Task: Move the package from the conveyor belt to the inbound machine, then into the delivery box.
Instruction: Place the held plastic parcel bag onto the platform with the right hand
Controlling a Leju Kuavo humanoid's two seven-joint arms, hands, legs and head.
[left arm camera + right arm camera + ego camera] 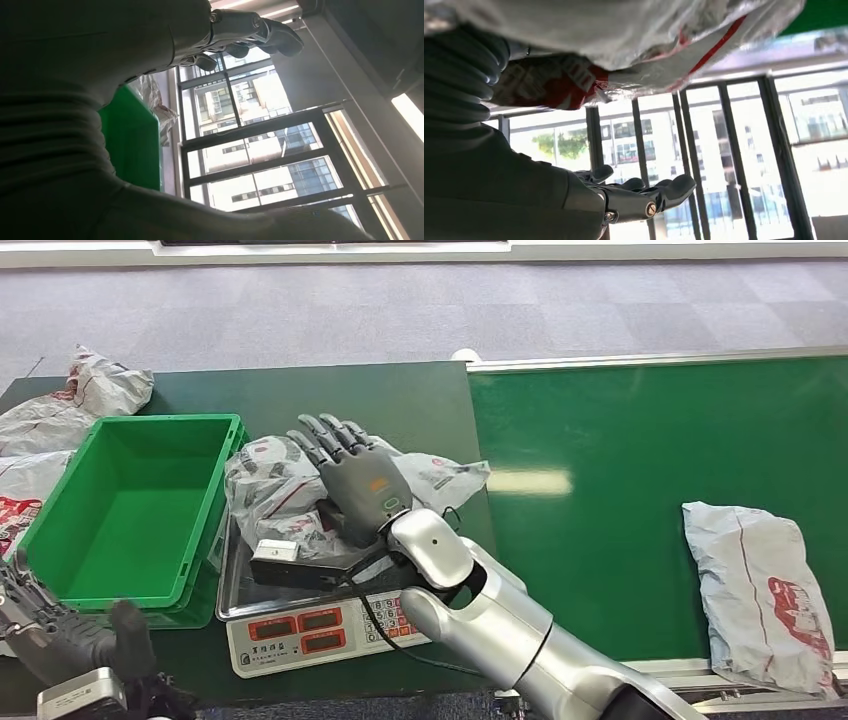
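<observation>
A: Left hand (70, 640) low at the near corner of the table (400, 400), fingers open, nothing held. Just beyond, green delivery box (215, 430), hollow inside as far as seen.

B: And beside the box?

A: Inbound machine (300, 635), a scale with red displays and a keypad, touching the box's right side. On its tray, a crumpled white package (265, 490) with red print. Right hand (350, 480) laid on top, palm down, fingers apart and stretched forward. In the right wrist view, package (634, 35) against the palm side, fingers (674, 187) out straight, not wrapped around it.

B: Gripping or just resting?

A: Hard to call a grip; looks like resting on it, spread. Either setting down or about to gather it up, cannot tell which.

B: Further right?

A: Conveyor belt (650, 460), green, with a second package (765, 590) lying at its near right end, well apart from the hand. More bags (90, 390) heaped at the far left, behind the box.

B: So how far along?

A: Seemingly the first leg done: package off the belt and on the machine. Left to do: close on it, lift it clear of the tray, carry it left over the box rim, drop it in
</observation>
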